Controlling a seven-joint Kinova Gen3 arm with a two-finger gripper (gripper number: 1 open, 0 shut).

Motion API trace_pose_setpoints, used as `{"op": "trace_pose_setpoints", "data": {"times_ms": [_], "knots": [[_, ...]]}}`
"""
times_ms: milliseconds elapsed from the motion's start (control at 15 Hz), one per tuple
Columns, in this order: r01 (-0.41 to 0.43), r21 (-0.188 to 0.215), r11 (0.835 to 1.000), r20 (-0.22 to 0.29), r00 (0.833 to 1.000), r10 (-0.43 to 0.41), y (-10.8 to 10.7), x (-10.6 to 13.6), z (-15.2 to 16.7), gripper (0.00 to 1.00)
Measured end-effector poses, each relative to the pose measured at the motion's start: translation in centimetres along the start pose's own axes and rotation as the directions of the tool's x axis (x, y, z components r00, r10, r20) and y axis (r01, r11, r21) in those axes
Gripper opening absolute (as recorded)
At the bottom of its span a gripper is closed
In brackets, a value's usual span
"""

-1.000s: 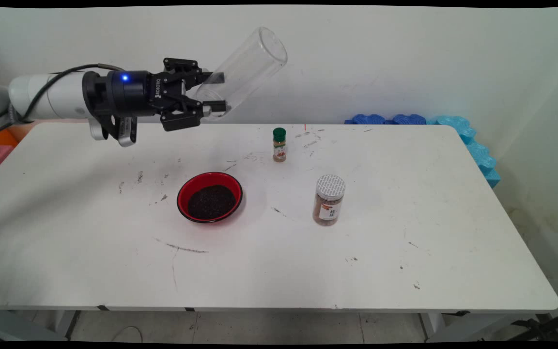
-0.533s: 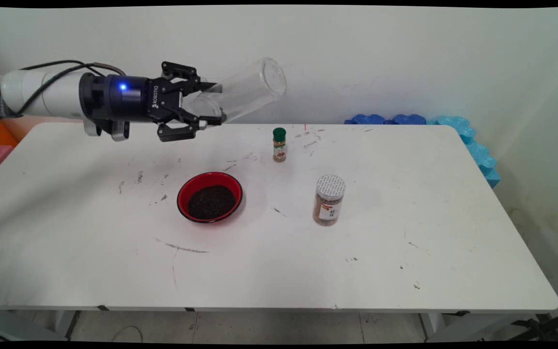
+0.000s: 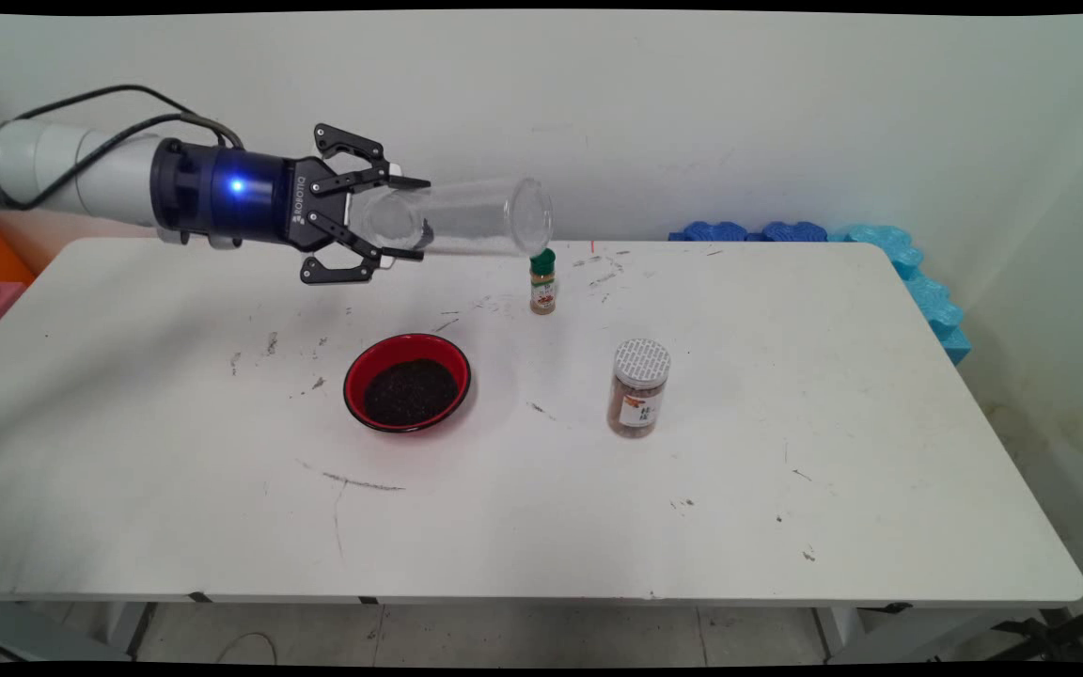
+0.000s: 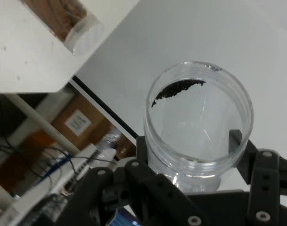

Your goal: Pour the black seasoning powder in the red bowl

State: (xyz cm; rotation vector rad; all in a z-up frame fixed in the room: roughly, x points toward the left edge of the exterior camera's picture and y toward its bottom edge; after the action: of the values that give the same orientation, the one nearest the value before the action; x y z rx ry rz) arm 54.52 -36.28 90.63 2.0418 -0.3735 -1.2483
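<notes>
My gripper [image 3: 407,218] is shut on the base of a clear plastic jar [image 3: 466,218], held nearly level in the air above the table's far side, its open mouth pointing right. In the hand view the clear jar [image 4: 200,122] rises between my fingers [image 4: 235,140], with a small dark residue [image 4: 177,89] clinging inside near the rim. Below and in front of it on the table sits a red bowl [image 3: 407,382] filled with dark grains. A small green-capped spice bottle [image 3: 541,280] stands just under the jar's mouth.
A brown-filled jar with a white lid [image 3: 639,387] stands right of the bowl, and shows as the brown-filled jar [image 4: 70,23] at the hand view's top left. Blue foam pieces [image 3: 889,259] line the white table [image 3: 786,508] at its far right corner.
The jar's mouth has swung down from pointing up-right to nearly level. The hand has turned with it and moved slightly down.
</notes>
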Motion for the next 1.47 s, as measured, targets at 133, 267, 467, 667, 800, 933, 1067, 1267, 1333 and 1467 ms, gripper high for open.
{"op": "trace_pose_setpoints", "data": {"times_ms": [133,267,467,667,800,933,1067,1267,1333,1467], "knots": [[-0.062,0.019,0.998,-0.018,0.998,0.062,0.5,-0.2,0.1,0.0],[-0.128,0.043,0.991,-0.032,0.991,0.129,0.9,-0.4,0.3,0.0],[-0.227,0.092,0.969,-0.036,0.972,0.232,1.4,-0.8,0.6,0.0],[-0.302,0.128,0.945,-0.035,0.951,0.309,1.7,-1.3,0.7,0.0],[-0.353,0.149,0.924,-0.032,0.932,0.362,2.0,-1.6,0.9,0.0],[-0.416,0.17,0.893,-0.028,0.904,0.426,2.3,-2.1,1.2,0.0],[-0.473,0.188,0.861,-0.021,0.874,0.485,2.5,-2.5,1.4,0.0],[-0.548,0.206,0.811,-0.006,0.828,0.561,2.9,-3.1,1.8,0.0],[-0.574,0.214,0.79,0.002,0.809,0.587,3.0,-3.3,2.0,0.0],[-0.618,0.226,0.753,0.019,0.776,0.631,3.1,-3.7,2.2,0.0]]}}
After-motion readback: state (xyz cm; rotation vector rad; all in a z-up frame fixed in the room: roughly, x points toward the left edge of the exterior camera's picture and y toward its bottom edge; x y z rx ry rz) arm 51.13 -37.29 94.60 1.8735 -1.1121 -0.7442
